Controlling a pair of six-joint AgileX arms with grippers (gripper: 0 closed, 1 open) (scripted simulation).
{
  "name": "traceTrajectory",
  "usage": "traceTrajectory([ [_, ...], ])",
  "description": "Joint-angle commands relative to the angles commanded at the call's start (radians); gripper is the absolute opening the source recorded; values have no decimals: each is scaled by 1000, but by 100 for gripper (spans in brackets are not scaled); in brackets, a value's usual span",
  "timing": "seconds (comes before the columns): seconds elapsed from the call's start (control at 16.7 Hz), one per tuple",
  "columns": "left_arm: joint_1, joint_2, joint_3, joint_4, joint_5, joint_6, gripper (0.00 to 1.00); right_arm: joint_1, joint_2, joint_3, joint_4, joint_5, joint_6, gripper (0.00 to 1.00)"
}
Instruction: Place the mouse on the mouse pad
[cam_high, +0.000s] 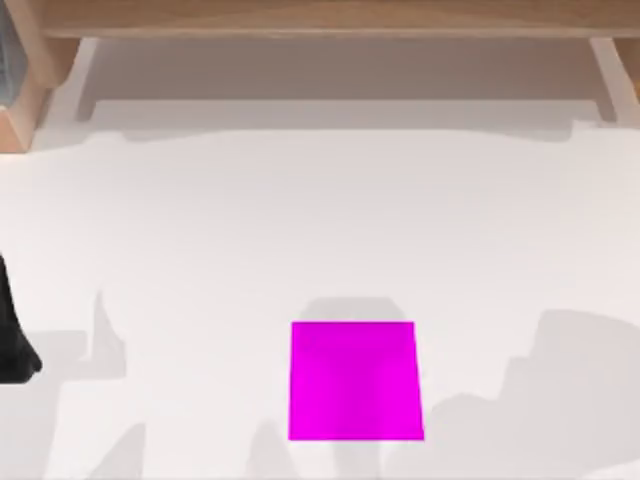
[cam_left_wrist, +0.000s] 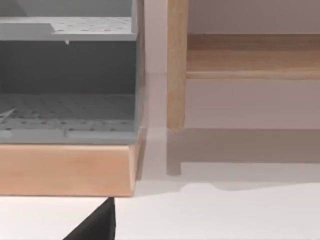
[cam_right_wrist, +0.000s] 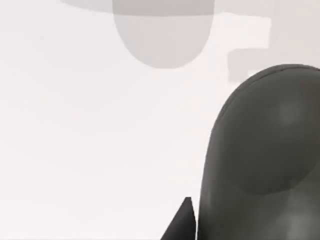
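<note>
Here, the flat bright magenta square mouse pad (cam_high: 354, 380) lies bare, low and central on the white table (cam_high: 300, 230). In the right wrist view a rounded dark grey mouse (cam_right_wrist: 260, 160) looms close to that camera, so the right arm is probably nearer it. Whether any gripper grips it, I cannot tell.

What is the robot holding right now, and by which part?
Apparently the dark grey mouse, close against the right gripper's finger; the grip point cannot be told.
</note>
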Motion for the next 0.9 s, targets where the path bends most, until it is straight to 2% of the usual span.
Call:
traceTrajectory([
  [0.3,0,0,0,0,0,0,100,3,2,2,-2,0,1,0],
  [0.48,0,0,0,0,0,0,100,67,35,39,-5,1,-40,0],
  [0.66,0,0,0,0,0,0,100,222,102,112,-11,2,-123,0],
  [0.9,0,0,0,0,0,0,100,529,223,229,-24,-1,-261,0],
])
